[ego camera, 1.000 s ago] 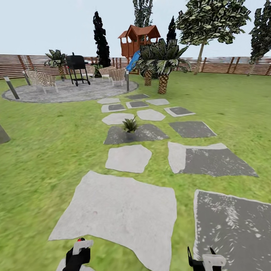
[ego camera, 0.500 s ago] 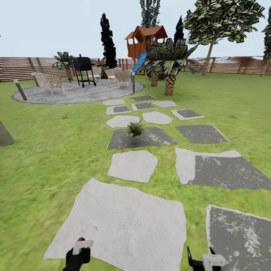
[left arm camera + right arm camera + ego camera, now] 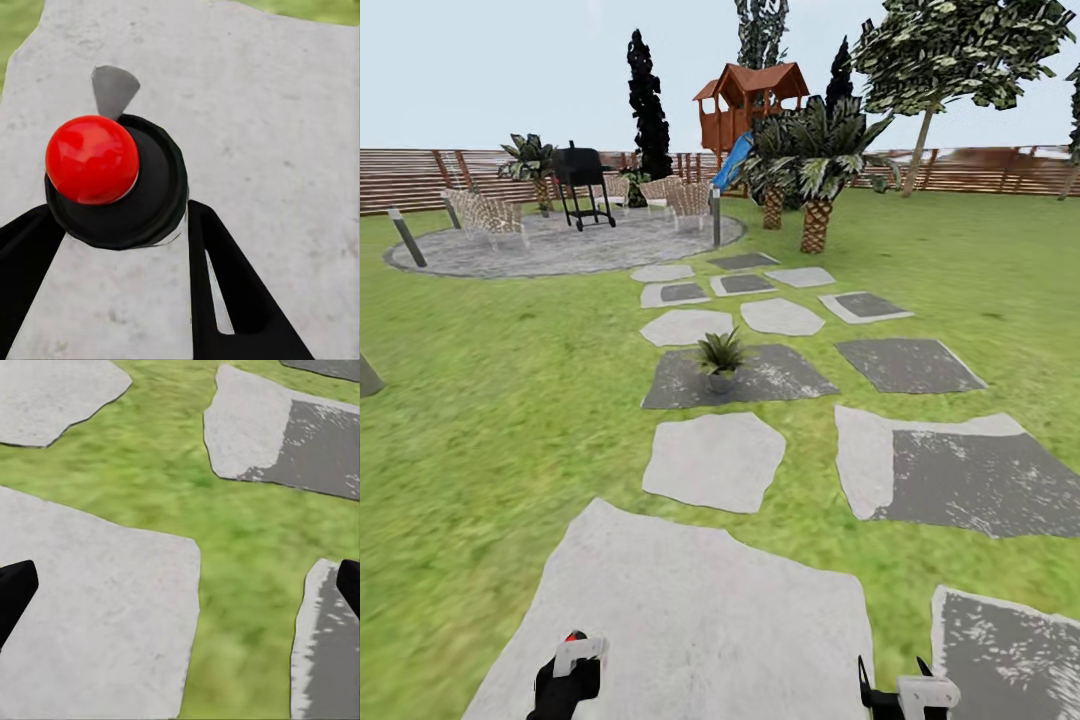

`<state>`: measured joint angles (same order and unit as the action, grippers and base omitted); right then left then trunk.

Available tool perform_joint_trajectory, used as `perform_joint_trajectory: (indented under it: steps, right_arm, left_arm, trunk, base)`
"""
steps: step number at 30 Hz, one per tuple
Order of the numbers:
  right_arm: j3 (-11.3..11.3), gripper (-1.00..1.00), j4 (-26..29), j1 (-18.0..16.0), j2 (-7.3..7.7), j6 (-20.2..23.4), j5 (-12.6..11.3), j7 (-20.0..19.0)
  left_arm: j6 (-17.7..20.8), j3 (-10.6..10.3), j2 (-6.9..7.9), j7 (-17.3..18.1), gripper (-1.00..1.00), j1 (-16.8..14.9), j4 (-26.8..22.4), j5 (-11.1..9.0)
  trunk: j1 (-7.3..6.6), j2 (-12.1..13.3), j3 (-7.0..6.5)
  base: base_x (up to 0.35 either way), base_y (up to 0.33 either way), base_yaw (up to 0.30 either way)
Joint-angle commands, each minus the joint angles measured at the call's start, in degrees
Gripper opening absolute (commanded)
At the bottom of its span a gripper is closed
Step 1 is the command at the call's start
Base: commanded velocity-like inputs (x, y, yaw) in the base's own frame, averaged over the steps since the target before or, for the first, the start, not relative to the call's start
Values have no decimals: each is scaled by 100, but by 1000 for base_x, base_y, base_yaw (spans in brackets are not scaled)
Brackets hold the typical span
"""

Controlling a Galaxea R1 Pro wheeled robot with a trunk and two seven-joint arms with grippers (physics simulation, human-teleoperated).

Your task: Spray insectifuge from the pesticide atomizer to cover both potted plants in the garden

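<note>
My left gripper [image 3: 568,682] sits low at the lawn's near edge, shut on the pesticide atomizer [image 3: 112,187], which shows as a small black round body topped by a red ball. Its black fingers [image 3: 225,285] press the body from both sides above a pale stone. Open and holding nothing, my right gripper [image 3: 895,692] has its fingertips wide apart over grass and stone [image 3: 180,585]. Ahead, a small potted plant [image 3: 720,355] with pointed green leaves stands in a grey pot on a dark stepping stone [image 3: 780,375] of the garden.
Grey stepping stones [image 3: 710,460] lead across the lawn to a round paved patio [image 3: 560,245] with chairs, a black grill [image 3: 580,180] and bollard lamps [image 3: 715,215]. Palms [image 3: 815,165], a wooden playhouse [image 3: 750,100] and a slatted fence [image 3: 420,175] stand behind.
The whole view has shifted as the robot rolled forward and turned slightly; the potted plant and stones now sit lower and closer. Both grippers keep their pose.
</note>
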<state>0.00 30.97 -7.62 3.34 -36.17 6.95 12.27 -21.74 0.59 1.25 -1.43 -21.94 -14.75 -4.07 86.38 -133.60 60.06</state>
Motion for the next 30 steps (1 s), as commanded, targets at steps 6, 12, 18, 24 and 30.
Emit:
perform_joint_trajectory:
  steps: [6,12,18,24,30]
  right_arm:
    - [-5,100,3,-3,4,-4,60,47]
    - [0,100,5,-3,5,-4,60,47]
    - [2,100,-2,-3,2,-4,60,47]
    - [8,100,-3,-3,0,-4,60,47]
    - [9,100,-3,-3,-8,-4,60,47]
  left_arm:
    - [-16,-6,5,3,-100,-3,7,-41]
    - [-16,-6,7,3,-100,-3,7,-41]
    - [-20,-6,7,3,-100,-3,0,-41]
    - [-19,-6,7,3,-100,-3,-2,-41]
    - [-18,-6,7,3,-100,-3,-2,-41]
  trunk:
    - [2,-2,5]
    - [2,-2,5]
    - [2,-2,5]
    - [2,-2,5]
    - [2,-2,5]
  base:
    - [338,0,0]
    - [338,0,0]
    - [338,0,0]
    - [338,0,72]
    - [338,0,237]
